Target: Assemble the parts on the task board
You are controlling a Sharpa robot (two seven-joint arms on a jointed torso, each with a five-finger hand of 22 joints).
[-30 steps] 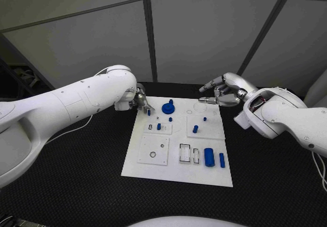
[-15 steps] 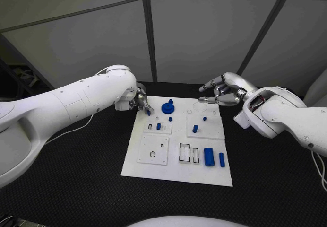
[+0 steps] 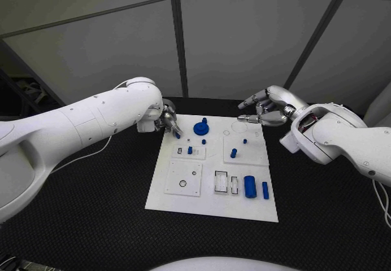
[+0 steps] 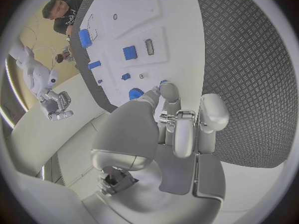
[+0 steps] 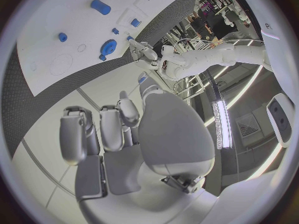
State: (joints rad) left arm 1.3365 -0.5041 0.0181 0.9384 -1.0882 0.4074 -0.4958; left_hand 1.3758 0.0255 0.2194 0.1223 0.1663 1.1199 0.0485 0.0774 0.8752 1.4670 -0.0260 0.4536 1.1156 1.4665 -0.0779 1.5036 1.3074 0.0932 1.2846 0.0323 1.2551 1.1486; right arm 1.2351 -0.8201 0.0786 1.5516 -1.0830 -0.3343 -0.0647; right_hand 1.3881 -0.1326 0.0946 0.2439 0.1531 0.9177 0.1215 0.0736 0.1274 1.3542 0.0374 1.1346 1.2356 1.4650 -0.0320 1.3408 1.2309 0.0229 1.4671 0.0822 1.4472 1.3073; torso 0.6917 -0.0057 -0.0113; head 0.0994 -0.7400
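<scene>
meanwhile, a small blue part (image 3: 177, 134) sits pinched in the fingertips of the robot's left hand (image 3: 167, 121) at the task board's (image 3: 195, 206) far left corner, just inside its edge, while assembly looks only partly done. on the board, a round blue disc part (image 3: 200, 129) sits near the far edge with a small peg (image 3: 204, 142) beside it, another peg (image 3: 190, 151) stands in the left middle plate, and two more pegs (image 3: 234, 153) stand toward the right edge. two larger blue cylinders (image 3: 250, 187) lie side by side near the right near corner, apparently still waiting, and several outlined slots on the near half stay unfilled. the right hand (image 3: 262, 111) hovers at the far right corner of the board, fingers loosely curled and apart, holding nothing. black table (image 3: 90, 203) surrounds the board.
</scene>
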